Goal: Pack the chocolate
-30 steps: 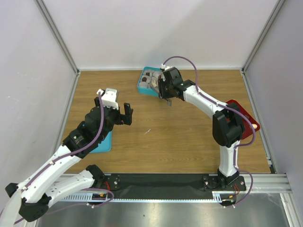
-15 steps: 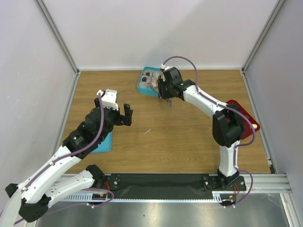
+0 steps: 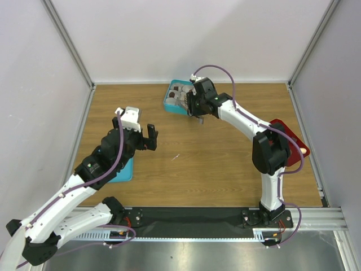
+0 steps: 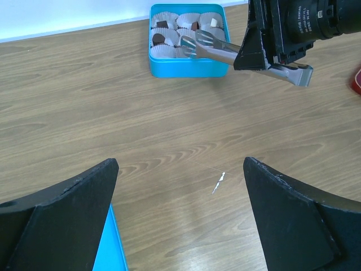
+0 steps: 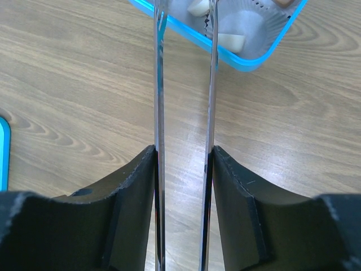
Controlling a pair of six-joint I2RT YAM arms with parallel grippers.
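The right gripper clamps the tweezers by their handle half, one finger on the outer face of each arm, so that a squeeze of the fingers becomes a squeeze of the tool. The two arms run side by side with a clear gap between them, so the tool stands spread, not pressed together. The wrist view cuts off the tips. In the left wrist view the tips sit apart just above the box, and I can make out nothing pinched between them, though they are small there. The tool is held low and slanted, handle end raised behind and tips down in front, which suits reaching into the cups without brushing the box wall. The chocolate lies in those cups: dark pieces beyond and beside the tips, one pale piece showing between the arms near the tips, and another just outside one arm. Whether a tip touches any piece I cannot tell. Spread arms over a seated piece suggest the pick-up end of a cycle rather than a setting-down. Well behind the handle end sits a red tray; a pale speck on it is too small to name. The left gripper, fingers wide and holding nothing, hangs over the table well off to the tool's side, probably to stay clear, with the lid beneath it.
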